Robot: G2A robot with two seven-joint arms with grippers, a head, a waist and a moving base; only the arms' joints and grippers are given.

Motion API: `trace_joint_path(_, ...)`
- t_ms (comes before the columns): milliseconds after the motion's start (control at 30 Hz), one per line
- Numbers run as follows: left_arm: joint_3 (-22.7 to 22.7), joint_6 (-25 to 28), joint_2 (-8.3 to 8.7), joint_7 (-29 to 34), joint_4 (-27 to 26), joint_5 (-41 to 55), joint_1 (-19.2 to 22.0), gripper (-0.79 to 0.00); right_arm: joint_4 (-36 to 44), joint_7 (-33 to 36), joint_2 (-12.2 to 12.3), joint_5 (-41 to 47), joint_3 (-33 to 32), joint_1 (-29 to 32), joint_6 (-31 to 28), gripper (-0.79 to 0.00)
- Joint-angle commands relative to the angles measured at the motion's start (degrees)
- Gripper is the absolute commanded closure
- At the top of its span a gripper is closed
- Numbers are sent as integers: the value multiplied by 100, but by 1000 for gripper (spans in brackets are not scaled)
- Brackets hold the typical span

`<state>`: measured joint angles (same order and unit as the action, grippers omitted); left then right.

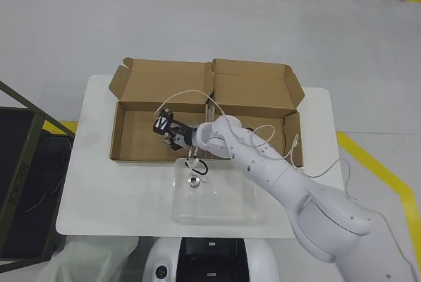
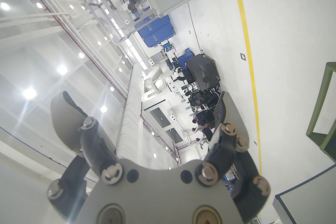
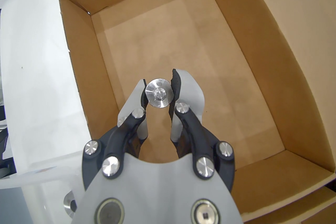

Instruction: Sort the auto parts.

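1. The right gripper (image 3: 159, 83) is seen narrowed around a round metal part (image 3: 159, 96), which is pinched by its rim between the two dark finger pads.
2. The flat, shiny face of the part is turned up toward the wrist camera.
3. Directly beneath the gripper, the left cardboard box (image 3: 78, 51) is spread open, and the part is held above its brown floor, apart from the walls.
4. Behind the gripper, back along its arm, a clear tray (image 1: 217, 204) is set on the white table (image 1: 118, 190), close against the near wall of the box.
5. In that tray a second metal part (image 1: 193, 181) is found.
6. Off to the gripper's side, under its own arm, the right cardboard box (image 1: 252, 106) is parked, touching the left one.
7. The left gripper (image 2: 143, 104) is shown spread wide with nothing between its fingers, and is pointed out at the room, well away from the table.
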<state>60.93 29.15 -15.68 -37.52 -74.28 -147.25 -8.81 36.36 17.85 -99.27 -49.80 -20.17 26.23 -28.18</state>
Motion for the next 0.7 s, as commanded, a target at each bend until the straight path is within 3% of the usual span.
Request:
trace_joint_path(0,0,0,0,0,0,0,0,-785,-153,27,-90,-35,29,-28,11,0)
trace_joint_path(300,0,0,0,0,0,0,0,-785,-760,-75,-421,-189,83,-108,-43,0)
trace_joint_path(333,0,0,0,0,0,0,0,-785,-817,-91,-448,-204,81,-117,-55,-71)
trace_joint_path(667,0,0,0,0,0,0,0,-785,-1163,-239,-651,-399,59,-153,-107,-339)
